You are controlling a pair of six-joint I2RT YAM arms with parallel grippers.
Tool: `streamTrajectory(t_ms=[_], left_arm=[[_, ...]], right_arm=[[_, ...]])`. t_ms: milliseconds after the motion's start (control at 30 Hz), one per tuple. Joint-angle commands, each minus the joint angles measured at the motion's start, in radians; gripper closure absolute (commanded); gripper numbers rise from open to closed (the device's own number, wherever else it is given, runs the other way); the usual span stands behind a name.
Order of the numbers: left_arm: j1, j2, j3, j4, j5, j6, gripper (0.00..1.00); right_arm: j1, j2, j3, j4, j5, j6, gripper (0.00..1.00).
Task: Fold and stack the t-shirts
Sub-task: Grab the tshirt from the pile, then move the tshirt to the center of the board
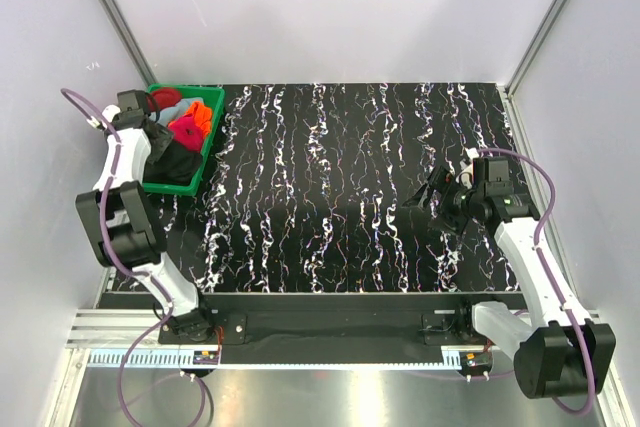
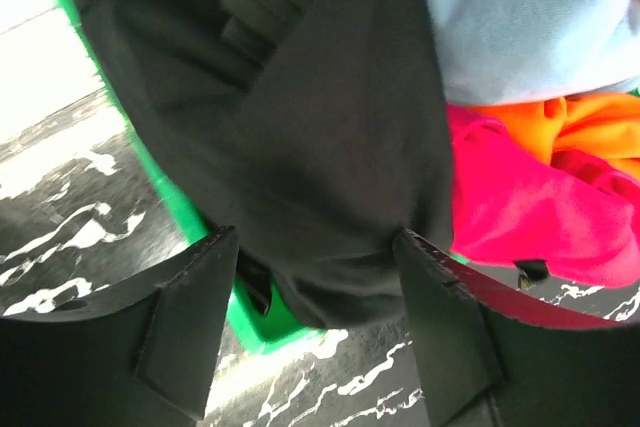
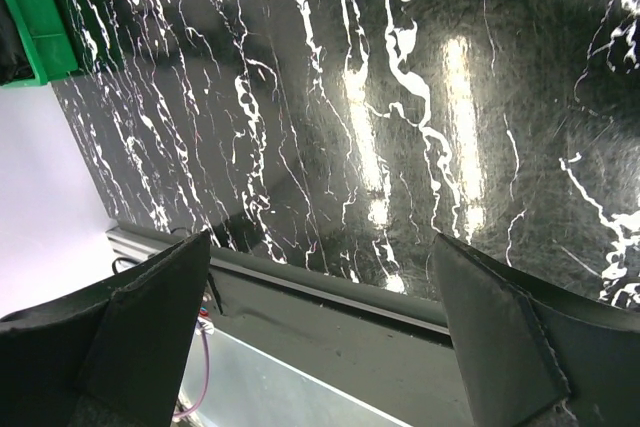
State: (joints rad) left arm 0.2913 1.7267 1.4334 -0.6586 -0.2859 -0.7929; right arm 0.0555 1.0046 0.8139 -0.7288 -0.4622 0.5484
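Observation:
The black t-shirt [image 1: 172,161] hangs bunched over the near rim of the green bin [image 1: 216,125] at the table's far left. My left gripper [image 1: 150,133] is over that bin. In the left wrist view a thick fold of the black t-shirt [image 2: 300,127] fills the gap of the left gripper [image 2: 315,247] and touches both fingers. Behind it lie the light blue t-shirt [image 2: 520,17], the orange t-shirt [image 2: 585,122] and the pink t-shirt [image 2: 530,207]. A red t-shirt [image 1: 160,99] shows at the bin's far corner. My right gripper [image 1: 436,193] stands open and holds nothing.
The black marbled table [image 1: 330,177] spreads between the arms. The bin's green wall [image 2: 250,319] sits right under the left fingers. The right wrist view shows the table's near edge and the metal rail [image 3: 330,297] below the right gripper [image 3: 320,247]. White walls close in the sides.

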Motion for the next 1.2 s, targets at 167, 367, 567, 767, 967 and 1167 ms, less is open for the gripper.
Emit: streamTrajectory(t_ms=[167,367,567,767,967,1167], left_arm=[[0.062,0.068,0.042,0.136,0.148,0.07,0.65],[0.054,-0.102,-0.013,0.119,0.149,0.035,1.0],[0.043,-0.245,0.002,0.083,0.14,0.008,1.0],[0.013,-0.303,0.221,0.065,0.195,0.001,1.0],[-0.173,-0.334,0.495,-0.062,0.206,0.113,1.0],[-0.478,-0.473,0.363,-0.098,0.28,0.124,1.0]], right_arm=[[0.006,0.032,0.074,0.006,0.034,-0.057,0.0],[0.03,0.058,0.103,0.008,0.03,-0.059,0.0],[0.107,0.06,0.134,0.008,0.048,-0.068,0.0],[0.144,0.023,0.122,0.002,0.037,-0.054,0.0],[0.162,0.003,0.128,-0.001,0.028,-0.038,0.0],[0.167,0.006,0.149,-0.001,-0.009,-0.031,0.0]])
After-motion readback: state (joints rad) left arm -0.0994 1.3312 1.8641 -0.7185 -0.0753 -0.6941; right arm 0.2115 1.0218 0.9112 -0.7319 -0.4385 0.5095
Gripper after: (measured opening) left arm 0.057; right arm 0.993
